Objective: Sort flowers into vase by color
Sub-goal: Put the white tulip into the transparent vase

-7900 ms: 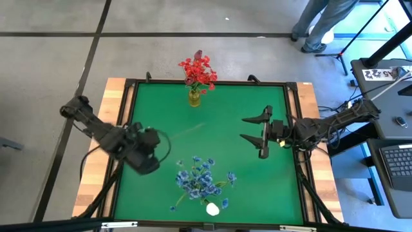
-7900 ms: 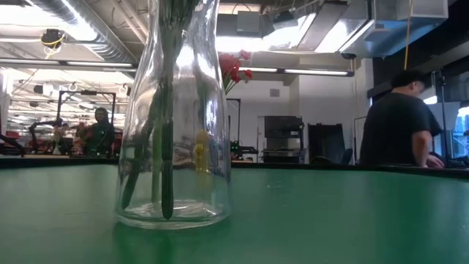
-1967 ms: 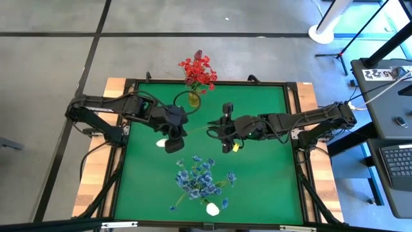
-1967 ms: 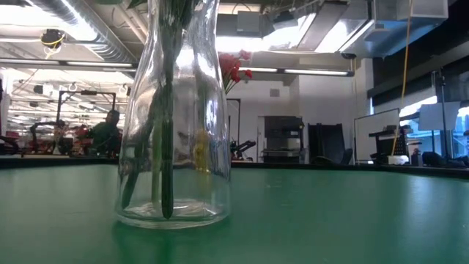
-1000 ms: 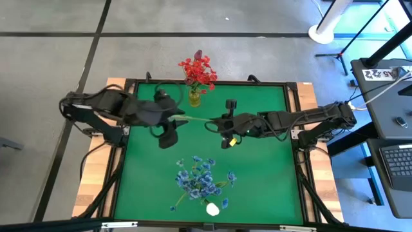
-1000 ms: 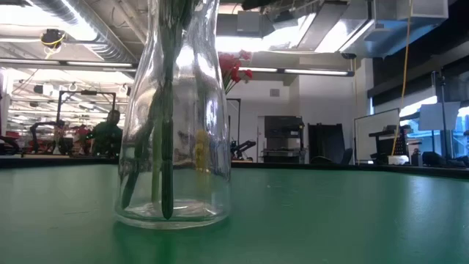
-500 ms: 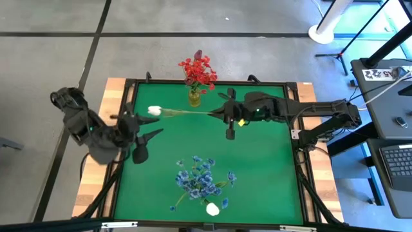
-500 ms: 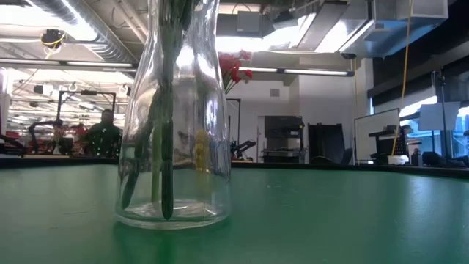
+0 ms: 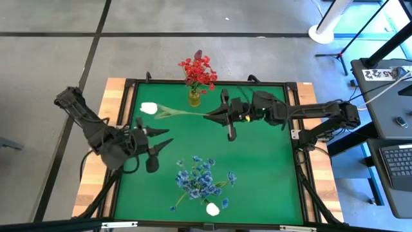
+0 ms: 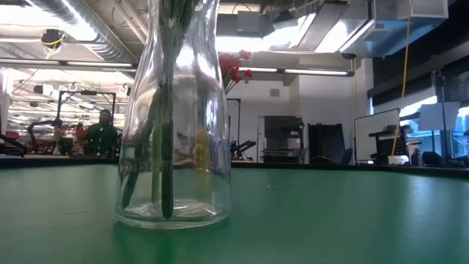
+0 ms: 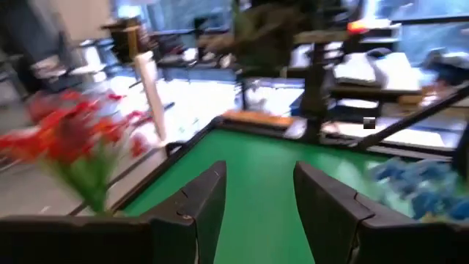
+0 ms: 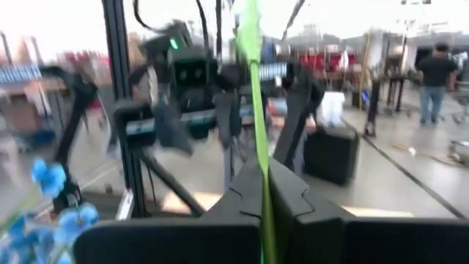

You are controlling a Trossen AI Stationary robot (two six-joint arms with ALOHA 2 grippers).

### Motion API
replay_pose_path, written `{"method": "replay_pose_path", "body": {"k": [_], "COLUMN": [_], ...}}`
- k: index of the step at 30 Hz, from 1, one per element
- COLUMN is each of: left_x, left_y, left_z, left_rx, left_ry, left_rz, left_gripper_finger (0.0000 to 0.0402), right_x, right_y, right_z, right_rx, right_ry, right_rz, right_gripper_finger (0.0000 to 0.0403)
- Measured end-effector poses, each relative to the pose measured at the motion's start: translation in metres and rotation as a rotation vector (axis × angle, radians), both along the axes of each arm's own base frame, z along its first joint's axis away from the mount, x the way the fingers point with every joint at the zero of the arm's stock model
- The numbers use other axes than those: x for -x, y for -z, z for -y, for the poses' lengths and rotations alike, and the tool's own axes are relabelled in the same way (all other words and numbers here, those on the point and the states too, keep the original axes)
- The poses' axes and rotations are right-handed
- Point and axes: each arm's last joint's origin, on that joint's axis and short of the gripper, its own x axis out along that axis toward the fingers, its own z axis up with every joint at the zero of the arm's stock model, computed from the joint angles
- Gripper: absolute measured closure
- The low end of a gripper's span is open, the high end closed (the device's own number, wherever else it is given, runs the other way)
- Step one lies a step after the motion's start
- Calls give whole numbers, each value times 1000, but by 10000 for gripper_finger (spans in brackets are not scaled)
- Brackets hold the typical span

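My right gripper is over the far middle of the green table and is shut on a long-stemmed white tulip, whose stem reaches toward the table's left. My left gripper is open and empty at the table's left, and its wrist view shows the gap between its fingers. Red flowers stand in a small yellow vase at the far edge. Blue flowers and a second white tulip stand in a clear glass vase near the front edge. My right gripper pinches the tulip's green stem between its two shut fingers, near the stem's lower end, far from the blossom. The fingers come level from the table's right, in line with the stem. The tulip sticks out past the fingertips toward the left, lifted clear of the table.
A black frame runs around the green mat. The stretch of mat between the two vases and to the right is bare. People show in the room beyond the table.
My left gripper has let go of the tulip and risen higher over the table, fingers open. My right gripper has gone toward the far edge with the stem, and the tulip has lifted clear, its blossom now out to the left.
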Motion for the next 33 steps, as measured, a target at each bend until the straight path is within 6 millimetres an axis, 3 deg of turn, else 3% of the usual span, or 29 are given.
{"method": "replay_pose_path", "body": {"k": [6, 13, 17, 25, 33], "left_x": [-33, -57, -69, -88, -93], "left_y": [-11, -15, -14, -6, -4], "left_z": [-18, -68, -86, -92, -94], "left_rx": [-30, -35, -7, -26, -32], "left_ry": [246, 309, 350, 374, 362], "left_rz": [151, 427, 497, 548, 575], "left_gripper_finger": [246, 246, 246, 246, 246], "right_x": [9, 10, 10, 9, 9], "right_y": [11, 13, 13, 15, 16], "right_z": [6, 5, 5, 5, 5], "right_rx": [-92, -108, -115, -116, -116], "right_ry": [-94, -123, -125, -129, -128], "right_rz": [179, 187, 184, 159, 151], "right_gripper_finger": [403, 403, 403, 403, 403]}}
